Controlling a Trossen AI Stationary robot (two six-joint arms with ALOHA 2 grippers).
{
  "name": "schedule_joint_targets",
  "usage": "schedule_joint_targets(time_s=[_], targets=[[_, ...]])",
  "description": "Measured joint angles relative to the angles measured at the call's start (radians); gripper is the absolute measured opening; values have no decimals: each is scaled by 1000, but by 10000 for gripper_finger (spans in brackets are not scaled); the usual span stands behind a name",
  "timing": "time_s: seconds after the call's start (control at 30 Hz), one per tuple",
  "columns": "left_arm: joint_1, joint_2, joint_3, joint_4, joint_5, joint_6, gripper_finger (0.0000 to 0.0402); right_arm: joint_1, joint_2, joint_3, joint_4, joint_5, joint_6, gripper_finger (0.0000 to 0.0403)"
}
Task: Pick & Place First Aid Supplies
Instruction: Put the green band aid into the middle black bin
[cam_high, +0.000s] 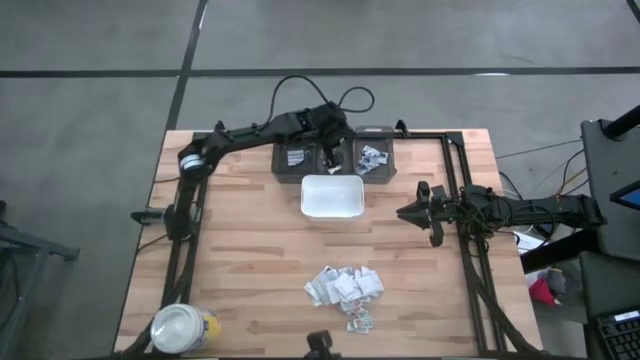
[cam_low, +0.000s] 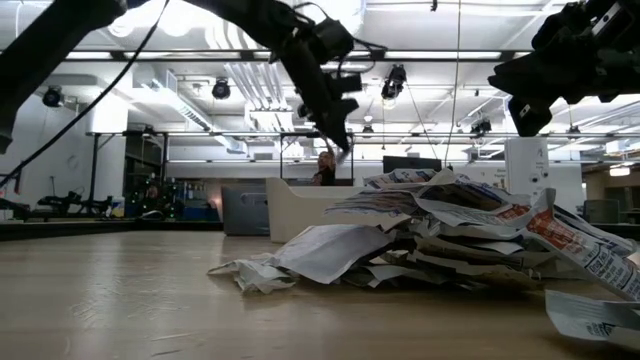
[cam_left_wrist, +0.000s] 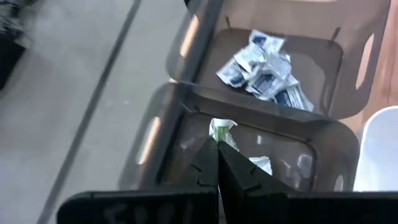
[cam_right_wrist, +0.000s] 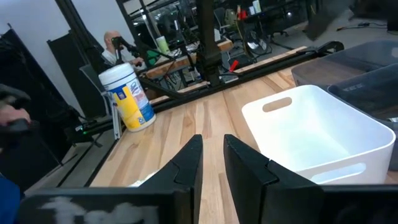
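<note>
The first aid supplies (cam_high: 345, 288) lie in a loose pile of small white packets on the wooden table near its front edge, also seen as the pile (cam_low: 430, 240) in the low view. My left gripper (cam_high: 330, 158) hangs over the middle one of three grey bins at the far edge, shut on one small white-and-green packet (cam_left_wrist: 221, 129). The right-hand bin (cam_left_wrist: 348, 93) holds several blue-and-white packets (cam_left_wrist: 264, 65); the left-hand bin (cam_left_wrist: 155, 134) holds a few. My right gripper (cam_right_wrist: 211, 146) waits at the table's right, level, its fingers a little apart with nothing between them. My left gripper pinches the packet's near end (cam_left_wrist: 219, 140) between its two fingertips. The fingers slant down from the table's left. The rest of the packet sticks out past the tips and hangs clear above the middle bin.
A white rectangular tray (cam_high: 332, 210) sits just in front of the bins, mid-table. A round white-lidded yellow jar (cam_high: 185, 328) stands at the near left corner. Black frame rails (cam_high: 470, 250) run along the table's right side.
</note>
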Motion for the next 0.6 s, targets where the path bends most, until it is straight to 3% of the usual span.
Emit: schedule_joint_targets(time_s=[0.4, 0.6], targets=[[22, 160, 15, 14, 99, -4, 0, 0, 0, 0, 1, 3, 0, 81], [28, 193, 14, 8, 101, -9, 0, 0, 0, 0, 1, 3, 0, 87]])
